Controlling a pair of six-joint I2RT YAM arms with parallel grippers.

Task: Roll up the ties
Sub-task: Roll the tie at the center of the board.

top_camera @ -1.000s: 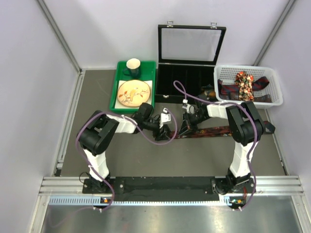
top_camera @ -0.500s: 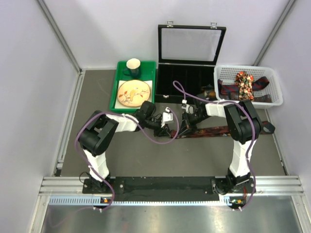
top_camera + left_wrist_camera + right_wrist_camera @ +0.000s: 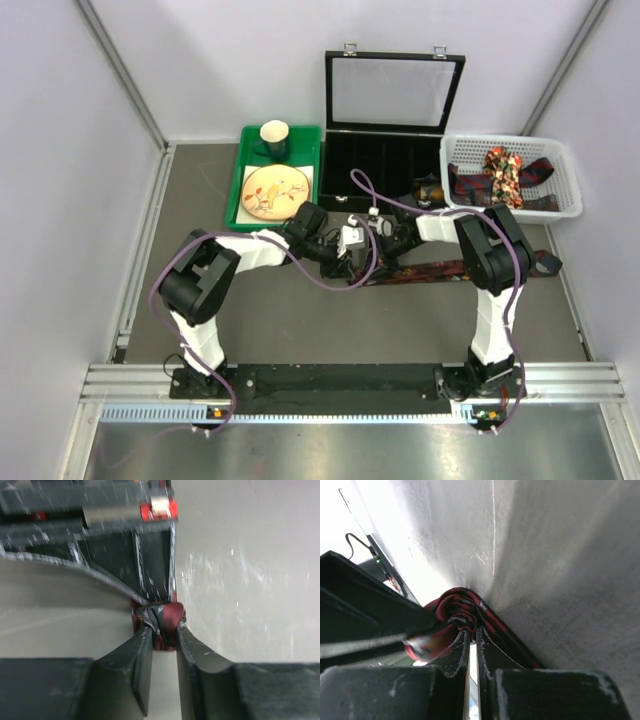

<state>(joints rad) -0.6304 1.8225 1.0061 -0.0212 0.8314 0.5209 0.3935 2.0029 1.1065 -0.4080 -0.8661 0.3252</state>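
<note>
Maroon cloth, dark with a fine pattern: that's your tie, laid flat on the grey surface in front of the right arm, its long tail running off to the right. Look at the left end, though. It's crumpled into a tight wad, and both claws meet right there, tip to tip.

Your left claw is clamped on that wad. The left wrist view shows rumpled maroon folds with a streak of grey squeezed between the tips, just above the surface. Your right claw has bitten in from the other side, tips nearly touching, with a thick curl of the same dark red fabric bulging out past them.

Back right, the white basket holds the others: a bright red-orange floral tie heaped on top of dark striped ties, well apart from the one you're gripping.
</note>
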